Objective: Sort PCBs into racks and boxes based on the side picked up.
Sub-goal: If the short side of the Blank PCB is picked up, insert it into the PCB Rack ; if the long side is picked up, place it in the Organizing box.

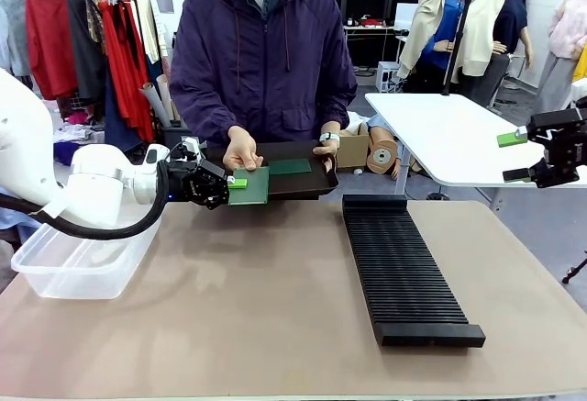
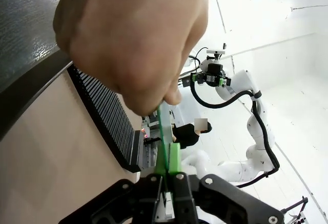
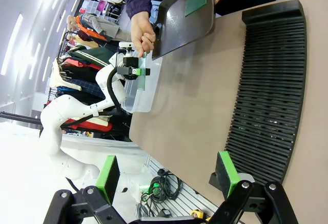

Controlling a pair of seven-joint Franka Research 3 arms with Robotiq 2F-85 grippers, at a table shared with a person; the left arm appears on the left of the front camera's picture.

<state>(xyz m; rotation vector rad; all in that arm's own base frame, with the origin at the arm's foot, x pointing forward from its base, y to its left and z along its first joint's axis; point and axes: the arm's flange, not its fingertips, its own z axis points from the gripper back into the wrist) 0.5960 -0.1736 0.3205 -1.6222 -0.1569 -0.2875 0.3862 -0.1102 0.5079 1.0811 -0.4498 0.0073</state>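
Note:
My left gripper (image 1: 235, 183) is shut on the edge of a green PCB (image 1: 250, 186), held just off the near-left corner of a black tray (image 1: 312, 183). The person's hand (image 1: 241, 153) still pinches the same board. In the left wrist view that hand (image 2: 133, 34) looms over the thin PCB (image 2: 163, 124) clamped between my fingers (image 2: 174, 158). Another PCB (image 1: 290, 167) lies flat in the tray. The long black rack (image 1: 404, 268) lies right of centre, and the clear box (image 1: 78, 259) stands at the left edge. My right gripper (image 1: 527, 156) hangs open and empty, high at the right.
The person stands at the far side and holds the tray with one hand. In the right wrist view the rack (image 3: 271, 80) lies under my open gripper (image 3: 167, 175), with the tray (image 3: 174, 24) and the box (image 3: 138, 98) farther off. Bare tabletop (image 1: 248, 300) spreads between box and rack.

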